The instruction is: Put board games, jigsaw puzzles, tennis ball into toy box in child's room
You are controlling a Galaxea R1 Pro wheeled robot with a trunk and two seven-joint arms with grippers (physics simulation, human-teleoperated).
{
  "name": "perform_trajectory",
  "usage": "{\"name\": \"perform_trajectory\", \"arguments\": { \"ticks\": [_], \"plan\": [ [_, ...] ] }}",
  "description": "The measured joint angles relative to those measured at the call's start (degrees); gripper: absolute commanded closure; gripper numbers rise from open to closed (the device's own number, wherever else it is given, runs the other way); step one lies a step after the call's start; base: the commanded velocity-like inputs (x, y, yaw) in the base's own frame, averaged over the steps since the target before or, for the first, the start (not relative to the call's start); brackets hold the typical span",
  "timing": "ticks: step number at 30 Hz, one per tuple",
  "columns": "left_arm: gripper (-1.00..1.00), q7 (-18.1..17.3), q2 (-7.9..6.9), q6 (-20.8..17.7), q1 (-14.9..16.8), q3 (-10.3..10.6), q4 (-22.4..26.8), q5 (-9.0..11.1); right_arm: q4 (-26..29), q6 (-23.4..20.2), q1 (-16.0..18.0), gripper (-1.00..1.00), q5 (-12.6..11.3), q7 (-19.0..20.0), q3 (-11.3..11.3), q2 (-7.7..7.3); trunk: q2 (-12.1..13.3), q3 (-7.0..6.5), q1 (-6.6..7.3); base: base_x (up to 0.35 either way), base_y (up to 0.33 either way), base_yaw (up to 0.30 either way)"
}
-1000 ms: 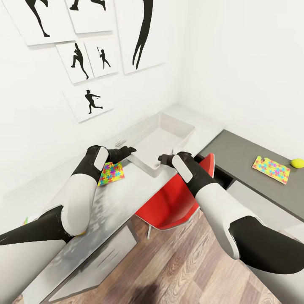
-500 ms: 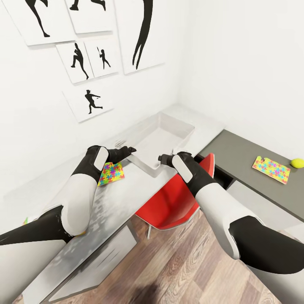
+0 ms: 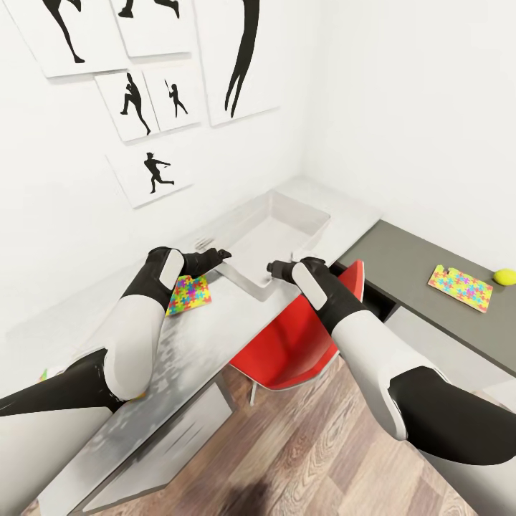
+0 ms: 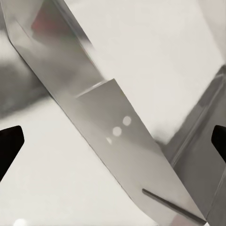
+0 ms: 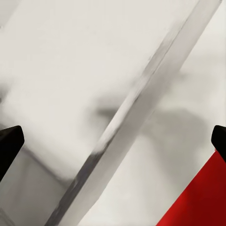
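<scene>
1. Nearest me, the wood-plank floor [image 3: 301, 437] and the red chair [image 3: 301, 344] sit under the robot's arms; the chair is tucked against the table [image 3: 215, 337], so a dropped elbow could knock its back
2. On the pale top, one jigsaw puzzle [image 3: 190, 294] lies just beside the left gripper [image 3: 218, 254] and partly under that forearm; a careless sweep of the arm could push it off the edge
3. Both grippers stand at the near rim of the toy box [image 3: 283, 229], the left at its left corner and the right gripper [image 3: 276, 269] at its right corner. In each wrist view the dark fingertips [image 4: 9, 143] sit at the far sides of the picture with the rim running between them, so both look spread wide and hold nothing
4. If they close unevenly on that thin sloping rim [image 5: 127, 117], I judge the tray could tilt or skid toward the wall
5. Farther right, on the lower dark grey section, the second jigsaw puzzle [image 3: 461, 287] and the tennis ball [image 3: 505, 276] wait well apart from the box; the ball could roll if the desk is jolted
</scene>
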State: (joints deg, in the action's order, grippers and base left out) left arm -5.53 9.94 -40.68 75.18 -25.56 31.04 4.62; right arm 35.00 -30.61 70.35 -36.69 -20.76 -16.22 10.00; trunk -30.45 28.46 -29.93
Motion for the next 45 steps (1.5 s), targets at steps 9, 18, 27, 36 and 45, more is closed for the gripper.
{"name": "perform_trajectory", "arguments": {
  "ticks": [9,18,27,36,45],
  "plan": [
    [-1.00,0.0,0.00,0.0,0.0,0.0,0.0,0.0,0.0,0.2,0.0,-1.00,0.0,0.2,0.0,0.00,0.0,0.00,0.00,0.000,0.000,0.000],
    [-1.00,0.0,0.00,0.0,0.0,0.0,0.0,0.0,0.0,0.2,0.0,-1.00,0.0,0.2,0.0,0.00,0.0,-0.39,0.00,-0.027,0.000,0.000],
    [-1.00,0.0,0.00,0.0,0.0,0.0,0.0,0.0,0.0,0.2,0.0,-1.00,0.0,0.2,0.0,0.00,0.0,-1.19,0.00,-0.035,0.000,0.000],
    [-1.00,0.0,0.00,0.0,0.0,0.0,0.0,0.0,0.0,0.2,0.0,-1.00,0.0,0.2,0.0,0.00,0.0,-2.02,0.00,-0.003,0.000,0.000],
    [-1.00,0.0,0.00,0.1,0.0,0.0,0.0,0.0,0.0,0.2,0.0,-1.00,0.0,0.2,0.0,0.00,0.0,-2.86,0.00,0.000,0.000,0.000]
  ]
}}
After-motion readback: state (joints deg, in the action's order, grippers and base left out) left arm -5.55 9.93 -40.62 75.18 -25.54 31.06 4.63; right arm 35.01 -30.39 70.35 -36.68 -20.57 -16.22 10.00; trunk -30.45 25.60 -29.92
